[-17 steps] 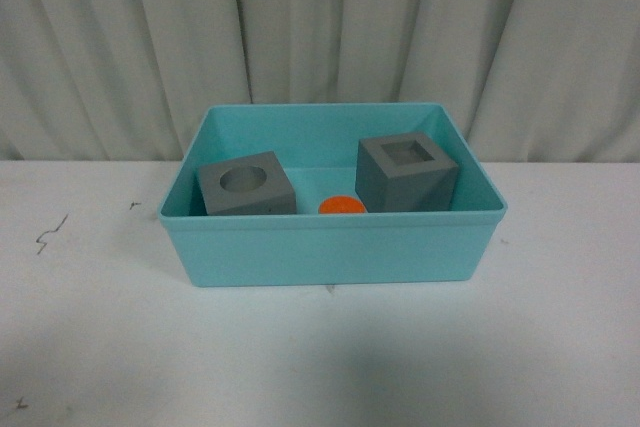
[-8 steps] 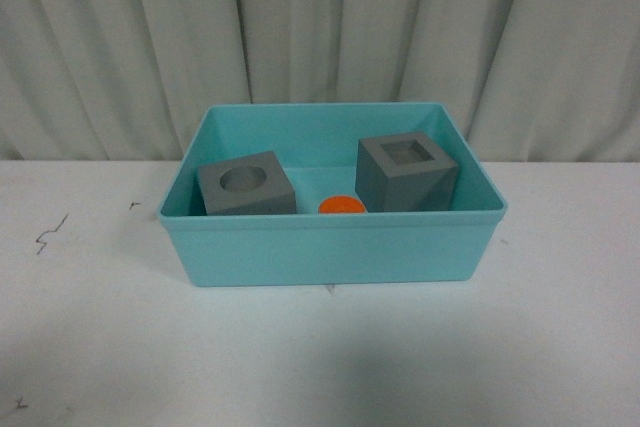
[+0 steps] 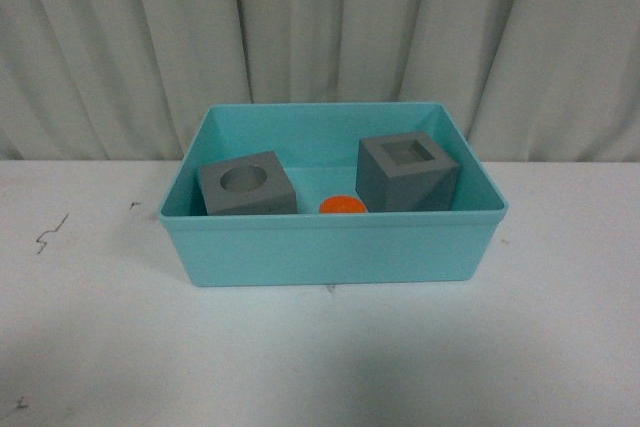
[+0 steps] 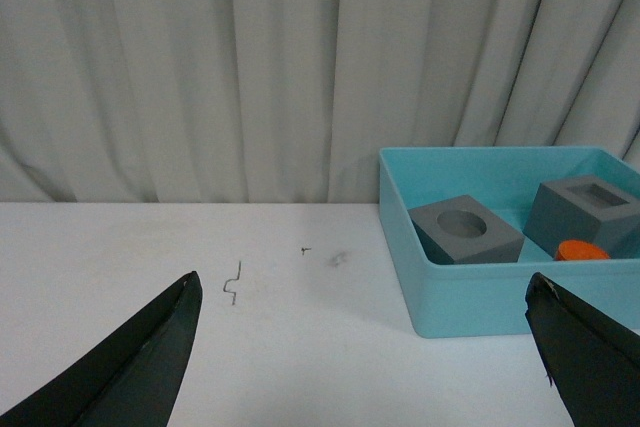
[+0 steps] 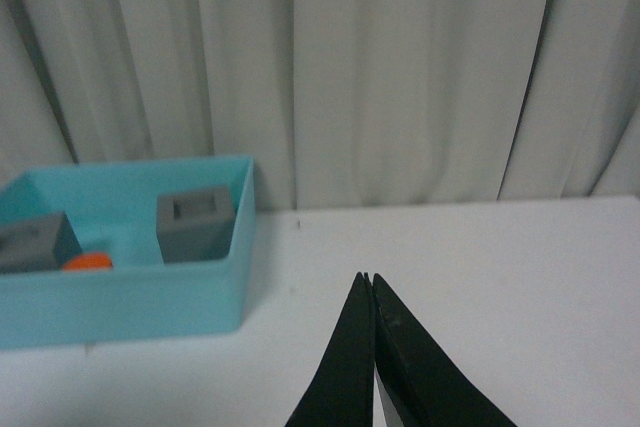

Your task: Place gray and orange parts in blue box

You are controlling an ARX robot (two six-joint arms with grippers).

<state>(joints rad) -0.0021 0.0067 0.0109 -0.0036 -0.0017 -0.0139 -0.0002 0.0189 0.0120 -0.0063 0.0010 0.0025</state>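
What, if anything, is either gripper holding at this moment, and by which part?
Nothing is held. The left gripper is open and empty; the right gripper is shut on nothing. Both gray cubes and the orange cylinder lie in the blue box.

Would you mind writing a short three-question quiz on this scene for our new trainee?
1. True or false: the orange cylinder lies on the table outside the blue box.
2. Which gray cube stands further toward the robot's right in the front view? A) the cube with the round recess B) the cube with the square recess
3. Fill in: the left gripper is ____, while the right gripper is shut.

Key
1. False: it sits in the box, between the two cubes.
2. B
3. open
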